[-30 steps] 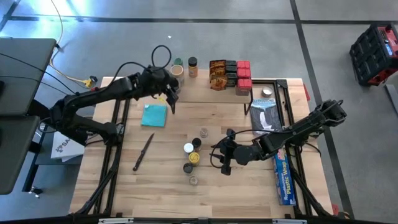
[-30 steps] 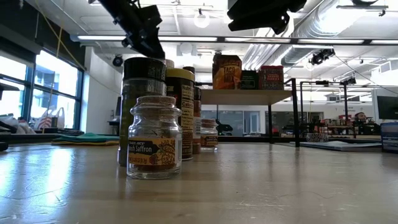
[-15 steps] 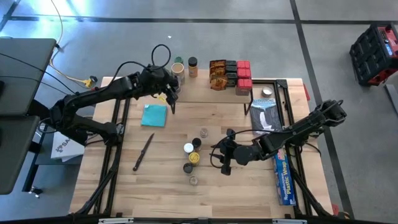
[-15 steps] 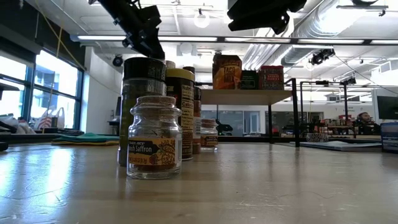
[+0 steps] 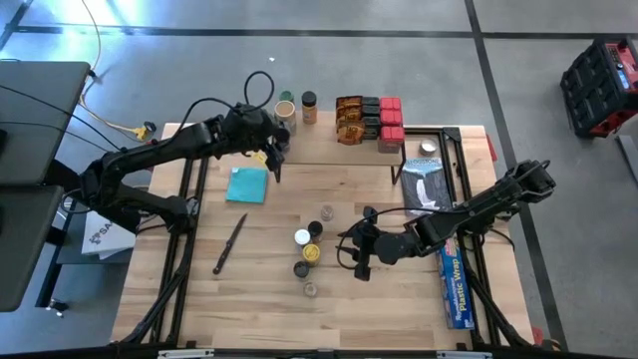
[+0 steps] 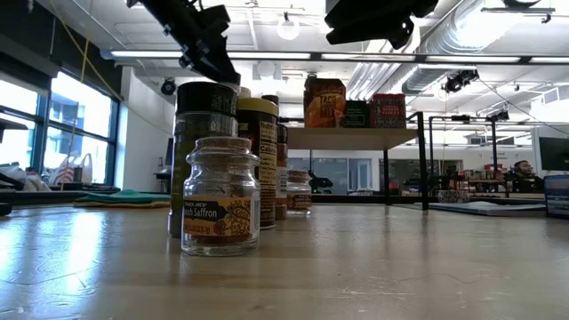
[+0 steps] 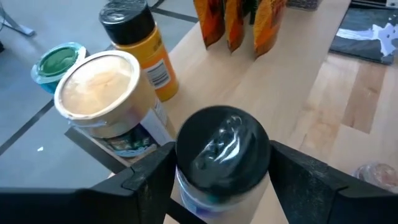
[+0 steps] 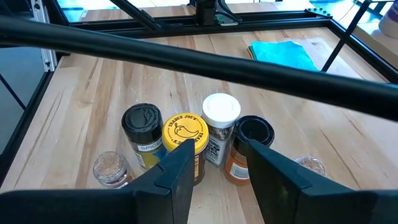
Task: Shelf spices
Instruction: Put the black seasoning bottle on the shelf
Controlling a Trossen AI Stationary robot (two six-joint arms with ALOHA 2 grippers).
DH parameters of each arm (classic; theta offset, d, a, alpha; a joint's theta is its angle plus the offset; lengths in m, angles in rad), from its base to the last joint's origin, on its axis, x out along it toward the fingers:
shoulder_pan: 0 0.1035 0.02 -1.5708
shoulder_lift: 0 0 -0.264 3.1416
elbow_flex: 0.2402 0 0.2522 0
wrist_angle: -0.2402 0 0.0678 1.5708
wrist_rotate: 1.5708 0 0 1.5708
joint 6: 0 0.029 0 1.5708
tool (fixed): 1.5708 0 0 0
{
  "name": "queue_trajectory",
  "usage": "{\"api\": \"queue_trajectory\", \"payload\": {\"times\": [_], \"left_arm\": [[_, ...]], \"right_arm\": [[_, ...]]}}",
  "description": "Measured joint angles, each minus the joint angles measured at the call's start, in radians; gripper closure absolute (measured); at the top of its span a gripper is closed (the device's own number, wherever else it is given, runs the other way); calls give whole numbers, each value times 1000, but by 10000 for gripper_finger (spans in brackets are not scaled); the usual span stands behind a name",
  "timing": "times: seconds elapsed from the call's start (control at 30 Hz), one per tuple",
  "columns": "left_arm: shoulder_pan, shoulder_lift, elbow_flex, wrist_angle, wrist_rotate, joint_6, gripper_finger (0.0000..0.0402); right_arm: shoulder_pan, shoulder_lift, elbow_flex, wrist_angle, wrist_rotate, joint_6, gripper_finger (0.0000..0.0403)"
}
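My left gripper point(image 5: 274, 152) is at the left end of the shelf point(image 5: 339, 150), part open around a black-lidded jar point(image 7: 222, 154). Beside it on the shelf stand a tan-lidded jar point(image 7: 102, 84), a yellow jar with a black lid point(image 7: 140, 46) and a green-lidded jar point(image 7: 59, 60). Orange-brown packets point(image 5: 349, 118) and red boxes point(image 5: 390, 122) stand farther right. My right gripper point(image 8: 217, 171) hovers open above a cluster of jars point(image 5: 309, 249) on the table, with nothing between its fingers. The cluster has black point(image 8: 142, 121), yellow point(image 8: 185, 132) and white point(image 8: 221, 107) lids. My left gripper has the black-lidded jar between its two fingers, one finger point(image 7: 152, 177) on each side of the jar's top point(image 7: 186, 155) at lid height. The fingers slant down at it from the table's left. The jar stands upright. Its base is hidden, so I cannot tell whether it rests on the shelf.
A teal cloth point(image 5: 247, 184) lies below the shelf's left end, and a black knife point(image 5: 229, 244) lies nearer on the left. A long blue plastic-wrap box point(image 5: 454, 284) and a flat package point(image 5: 427, 184) lie on the right. Two small clear jars point(image 8: 109, 168) point(image 8: 309, 167) flank the cluster.
My left gripper has opened a little while staying at the shelf's left end. My right gripper and the jars on the table have kept still.
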Motion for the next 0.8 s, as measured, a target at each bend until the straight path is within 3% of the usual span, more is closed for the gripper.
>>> {"api": "queue_trajectory", "payload": {"times": [0.3, 0.53, 0.8], "left_arm": [[0, -2, 0, -1, -39, 2, 158], [-4, -2, 0, -9, -141, -2, 158], [-4, -3, 0, -16, -142, 13, 158]], "right_arm": [[0, 0, 0, 0, 0, 0, 263], [0, 0, 0, 0, 0, 0, 263], [0, 0, 0, 0, 0, 0, 263]]}}
